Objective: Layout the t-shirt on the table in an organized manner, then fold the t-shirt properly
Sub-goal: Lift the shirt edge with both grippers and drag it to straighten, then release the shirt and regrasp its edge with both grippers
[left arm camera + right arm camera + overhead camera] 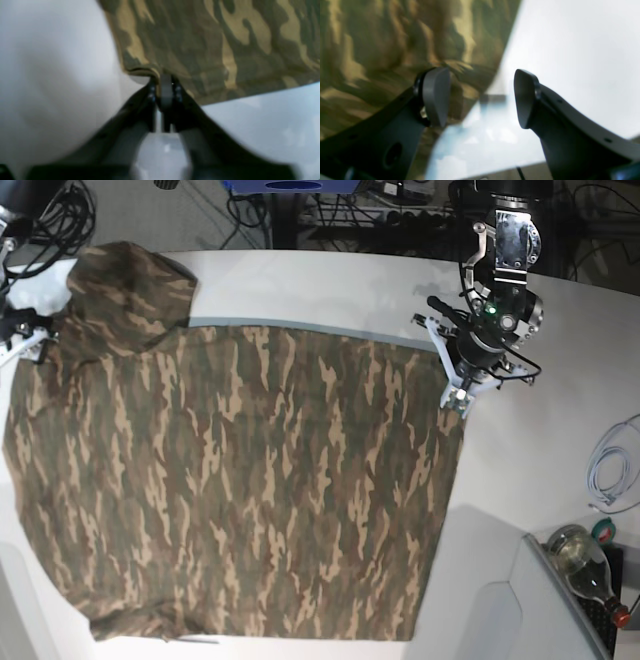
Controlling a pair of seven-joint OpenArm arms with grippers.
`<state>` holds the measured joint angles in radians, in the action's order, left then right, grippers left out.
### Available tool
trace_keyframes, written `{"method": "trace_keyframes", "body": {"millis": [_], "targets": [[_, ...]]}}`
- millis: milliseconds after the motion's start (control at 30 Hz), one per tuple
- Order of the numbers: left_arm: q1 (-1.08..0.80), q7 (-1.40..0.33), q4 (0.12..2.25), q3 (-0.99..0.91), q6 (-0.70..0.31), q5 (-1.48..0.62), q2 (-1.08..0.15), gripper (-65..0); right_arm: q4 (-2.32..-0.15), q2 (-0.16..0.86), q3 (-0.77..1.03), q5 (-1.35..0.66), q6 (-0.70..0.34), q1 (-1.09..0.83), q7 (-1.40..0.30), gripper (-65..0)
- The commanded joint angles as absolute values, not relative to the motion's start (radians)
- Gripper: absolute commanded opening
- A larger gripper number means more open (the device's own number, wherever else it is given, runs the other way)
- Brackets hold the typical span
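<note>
T-shirt (240,480) corner at left tool (166,82) tips, table (540,450) beneath

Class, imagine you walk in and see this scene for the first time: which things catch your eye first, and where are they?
The camouflage t-shirt dominates, spread flat across most of the white table, with one sleeve bunched at the far corner. The left gripper sits at the shirt's far edge on the base view's right. In the right wrist view, the right gripper stands open beside the cloth.

A robotics lab or workshop. Tangled black cables (60,210) and a power strip (400,218) lie on the floor beyond the far edge of the white table (330,280); a coiled white cable (610,470) rests at its right.
</note>
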<state>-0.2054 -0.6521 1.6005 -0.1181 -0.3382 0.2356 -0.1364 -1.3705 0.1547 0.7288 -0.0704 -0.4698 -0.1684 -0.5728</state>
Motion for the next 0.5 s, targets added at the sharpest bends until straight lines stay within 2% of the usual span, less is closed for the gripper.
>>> {"method": "trace_keyframes", "body": {"millis": [0,33,100,133,167,267,333,400,467], "targets": [[-0.211,-0.653,1.652,-0.122,-0.331,0.242,-0.143,-38.0,-1.417,0.173,0.733,-0.085,-0.466,-0.171,-0.552,-26.9],[-0.225,-0.668,1.687,-0.128,-0.331,0.242,-0.145,-29.0,-1.446,0.171,0.733,-0.085,-0.464,-0.186,-0.552,-26.9],[-0.245,-0.696,1.764,-0.168,-0.331,0.243,-0.145,-17.6,-1.514,0.153,0.736,-0.085,-0.447,-0.219,-0.552,-26.9],[-0.259,-0.723,1.81,-0.206,-0.331,0.243,-0.14,-14.3,-1.56,0.14,0.737,-0.085,-0.432,-0.246,-0.552,-26.9],[-0.269,-0.753,1.848,-0.245,-0.331,0.243,-0.137,-13.7,-1.6,0.131,0.746,-0.085,-0.423,-0.272,-0.552,-26.9],[-0.28,-0.8,1.934,-0.315,-0.334,0.232,-0.136,-16.3,-1.707,0.09,0.748,-0.088,-0.424,-0.354,-0.552,-27.2],[-0.266,-0.802,1.926,-0.317,-0.334,0.232,-0.131,-20.4,-1.753,0.058,0.728,-0.091,-0.426,-0.407,-0.545,-27.2],[-0.237,-0.802,1.896,-0.315,-0.334,0.232,-0.116,-27.3,-1.771,0.031,0.7,-0.093,-0.426,-0.446,-0.545,-27.3],[-0.219,-0.802,1.857,-0.328,-0.335,0.232,-0.105,-39.7,-1.778,0.005,0.694,-0.122,-0.433,-0.486,-0.544,-26.7]]}}
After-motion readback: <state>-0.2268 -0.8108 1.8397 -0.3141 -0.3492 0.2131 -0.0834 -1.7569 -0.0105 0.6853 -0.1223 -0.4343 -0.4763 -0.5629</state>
